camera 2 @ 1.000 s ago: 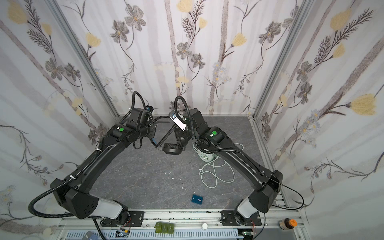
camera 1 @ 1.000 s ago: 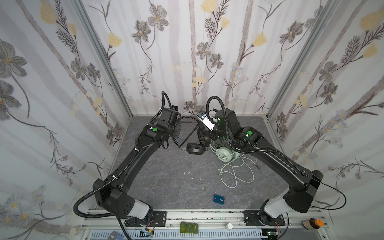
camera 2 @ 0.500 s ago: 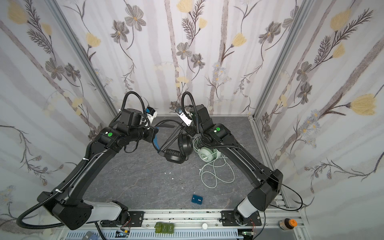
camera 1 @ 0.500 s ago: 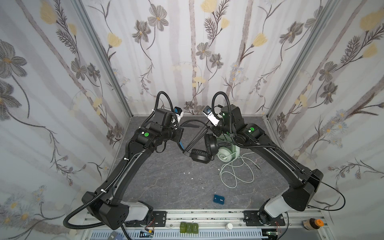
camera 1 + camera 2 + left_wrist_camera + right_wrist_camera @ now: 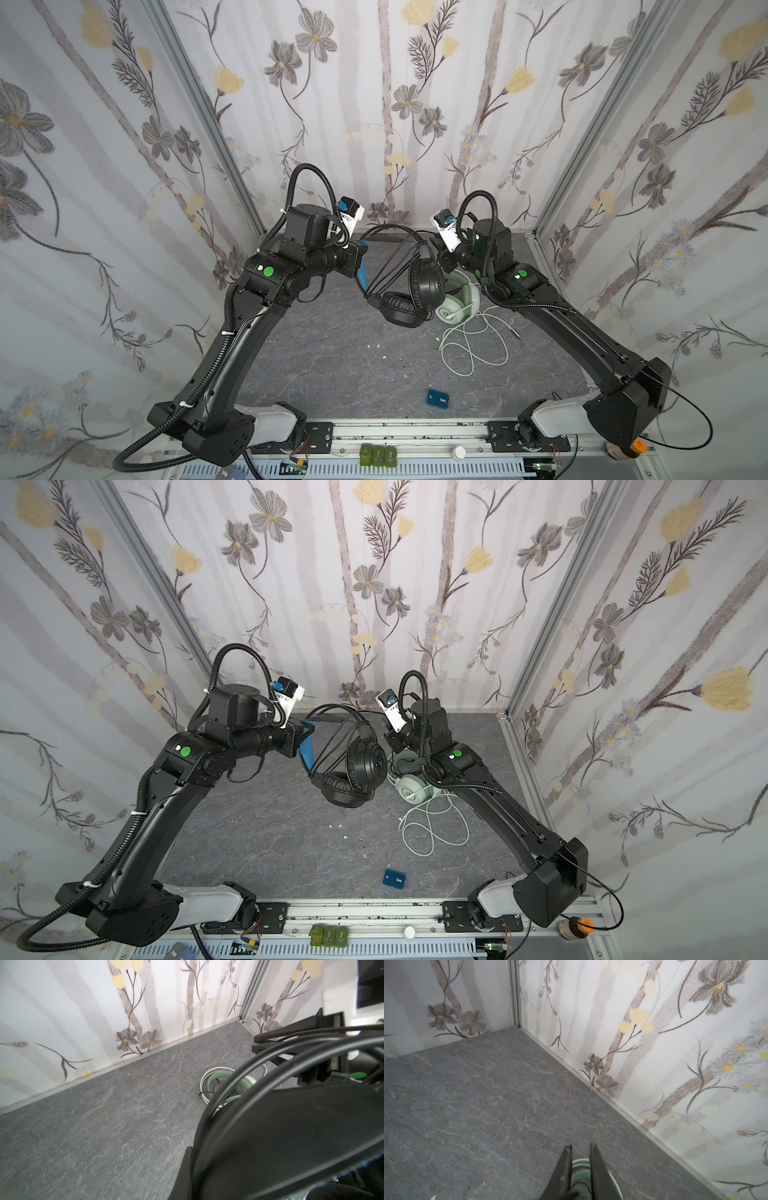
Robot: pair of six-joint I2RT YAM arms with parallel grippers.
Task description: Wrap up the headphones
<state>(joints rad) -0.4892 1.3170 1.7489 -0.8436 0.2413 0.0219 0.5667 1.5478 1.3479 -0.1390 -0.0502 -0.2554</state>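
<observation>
Black headphones (image 5: 428, 282) in clenched left end effector (image 5: 362, 254), right end effector (image 5: 580, 1147) released above mint headphones (image 5: 455, 309)

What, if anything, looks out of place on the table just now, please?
The mint-green headphones lie with their pale cable sprawled in loose, unwrapped loops across the table. A few small white specks also dot it nearby.

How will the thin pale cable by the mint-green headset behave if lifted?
Likely floppy: the thin pale cable lies in loose, uneven loops on the grey stone-look tabletop. Probably light, but apt to trail and tug the mint-green over-ear headset it seems to run to.
</observation>
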